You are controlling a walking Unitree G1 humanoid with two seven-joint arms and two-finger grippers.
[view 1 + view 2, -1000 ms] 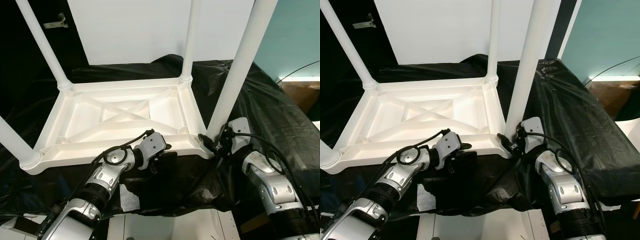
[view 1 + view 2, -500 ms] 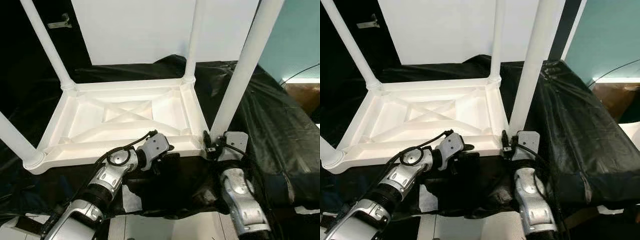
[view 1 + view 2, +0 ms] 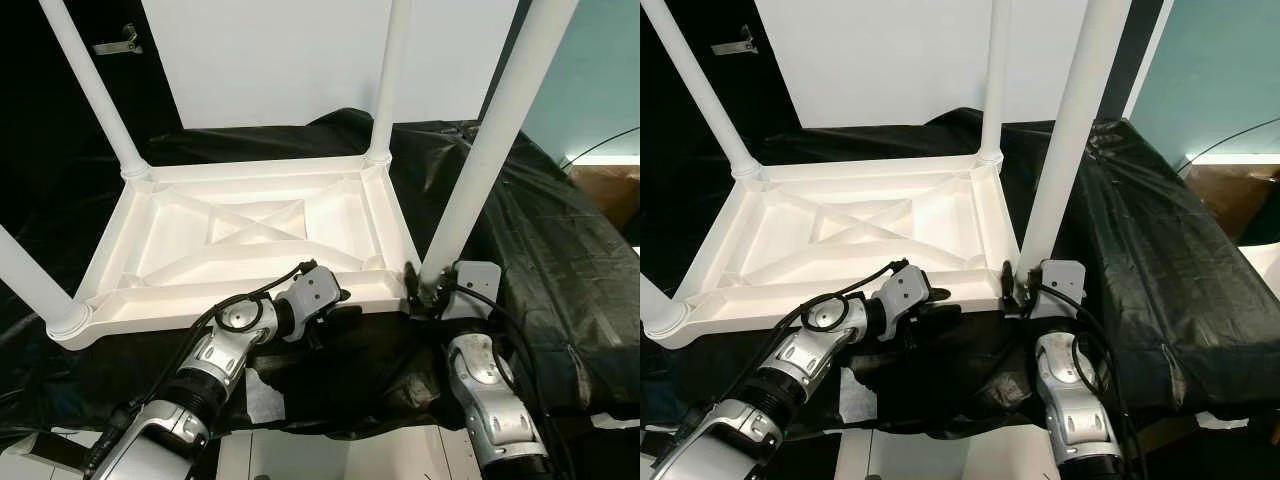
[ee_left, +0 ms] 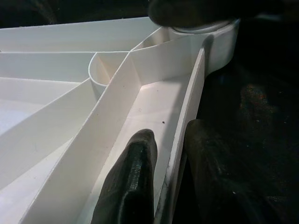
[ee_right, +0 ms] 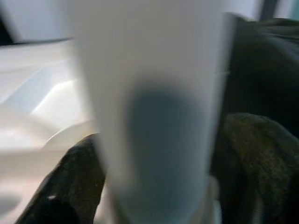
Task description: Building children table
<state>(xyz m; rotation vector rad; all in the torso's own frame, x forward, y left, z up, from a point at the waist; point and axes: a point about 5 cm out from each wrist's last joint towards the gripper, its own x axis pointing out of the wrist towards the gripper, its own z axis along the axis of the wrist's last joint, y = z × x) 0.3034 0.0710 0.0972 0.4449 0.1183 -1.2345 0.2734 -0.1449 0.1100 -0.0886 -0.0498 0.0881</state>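
While our left tool pinches the upturned white plastic children's table by its stiff near rim, our right tool is open around its nearest leg low; light, rigid, slippery.

Two silver arms, built of rounded metallic segments with dark seams and small recessed screws. Left arm: ring-shaped elbow joint, black cable looping over it to a pale grey boxy wrist housing. Right arm: smooth silver shell, black cables arching from a flat grey wrist plate. Left gripper and right gripper: long black fingers, matte, faintly textured surface.
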